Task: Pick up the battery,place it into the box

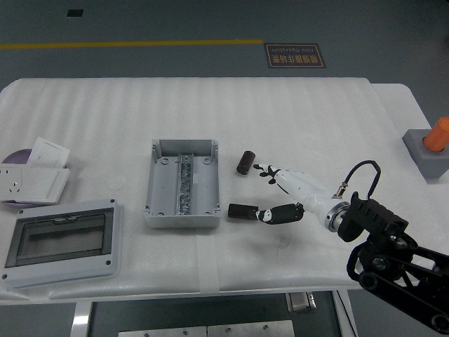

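The open box [181, 184] sits left of centre. Two batteries lie to its right: one [243, 210] by its near corner, another [245, 162] farther back. The right hand [284, 193], fingers spread and empty, should close squarely around one battery.

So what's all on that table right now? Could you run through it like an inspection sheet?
Surface: white padded table, seam near the front edge.
Job's things: open grey box, nothing loose seen inside; one battery lying right of it, another battery lying by its front right corner.
Clutter: box lid with window front left; white socket plates and a purple disc far left.
Hands: right hand low between the batteries, fingers spread, thumb tip at the front battery; left not in view.
Cables: black cable loop at the right wrist.
Surroundings: grey floor, yellow line, floor sign; orange-topped grey block at right.
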You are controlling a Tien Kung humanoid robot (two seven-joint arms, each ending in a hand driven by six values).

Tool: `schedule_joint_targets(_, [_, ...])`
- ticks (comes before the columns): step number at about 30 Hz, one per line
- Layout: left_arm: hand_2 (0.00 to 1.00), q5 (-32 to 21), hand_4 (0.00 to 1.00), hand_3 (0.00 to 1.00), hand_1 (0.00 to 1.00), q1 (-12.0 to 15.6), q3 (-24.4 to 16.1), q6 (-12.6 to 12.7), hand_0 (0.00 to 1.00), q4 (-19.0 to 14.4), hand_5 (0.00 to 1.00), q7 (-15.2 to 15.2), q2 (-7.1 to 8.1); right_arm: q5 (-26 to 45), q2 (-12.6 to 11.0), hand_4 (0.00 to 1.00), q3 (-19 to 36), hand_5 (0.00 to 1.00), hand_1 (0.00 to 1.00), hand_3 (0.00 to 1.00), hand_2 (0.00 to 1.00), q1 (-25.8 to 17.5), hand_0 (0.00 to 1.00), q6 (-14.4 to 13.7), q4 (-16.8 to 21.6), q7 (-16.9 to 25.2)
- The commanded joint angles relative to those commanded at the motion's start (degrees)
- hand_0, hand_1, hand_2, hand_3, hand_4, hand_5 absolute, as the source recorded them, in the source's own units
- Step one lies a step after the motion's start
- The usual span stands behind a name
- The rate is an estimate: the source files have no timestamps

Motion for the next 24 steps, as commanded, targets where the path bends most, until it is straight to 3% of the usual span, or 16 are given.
schedule_joint_targets(10, [0.540,-0.26,0.649,0.561,0.628,0.08,0.22,-0.01,0.575,-0.01,0.292,0.00,-0.06,-1.66,2.70,0.873,-6.06,0.438,0.788,0.993,0.839,4.75,0.843,-1.23,-5.46,-0.71])
schedule_joint_targets(11, [0.540,-0.30,0.648,0.561,0.627,0.06,0.27,-0.01,0.576,-0.01,0.289,-0.02,-0.06,-2.33,2.91,0.816,-6.67,0.442,0.748,0.868,0.780,5.23,0.799,-1.14,-6.10,-0.97])
schedule_joint_targets(17, [0.540,-0.21,0.648,0.561,0.627,0.02,0.24,-0.03,0.576,-0.01,0.289,-0.03,-0.02,-5.48,3.33,0.816,-10.11,0.442,0.748,0.868,0.780,8.04,0.799,-0.24,-7.40,-2.58])
schedule_joint_targets(18, [0.540,-0.27,0.648,0.560,0.627,0.00,0.28,-0.03,0.576,-0.01,0.288,-0.06,0.00,-5.72,3.26,0.756,-10.78,0.460,0.697,0.764,0.706,8.59,0.758,0.03,-7.42,-2.85])
schedule_joint_targets(22, [0.540,-0.49,0.648,0.560,0.627,-0.11,0.52,-0.04,0.576,0.02,0.288,-0.19,0.08,-6.90,2.61,0.756,-14.02,0.460,0.697,0.764,0.706,11.36,0.758,1.40,-6.71,-4.37])
schedule_joint_targets(23, [0.540,-0.52,0.648,0.560,0.629,-0.14,0.57,-0.04,0.576,0.02,0.287,-0.22,0.10,-7.08,2.47,0.649,-14.77,0.458,0.642,0.663,0.612,12.04,0.691,1.72,-6.54,-4.64])
schedule_joint_targets(24, [0.540,-0.60,0.648,0.560,0.629,-0.17,0.64,-0.04,0.576,0.02,0.287,-0.25,0.12,-7.16,2.36,0.649,-15.50,0.458,0.642,0.663,0.612,12.70,0.691,2.01,-6.43,-4.87])
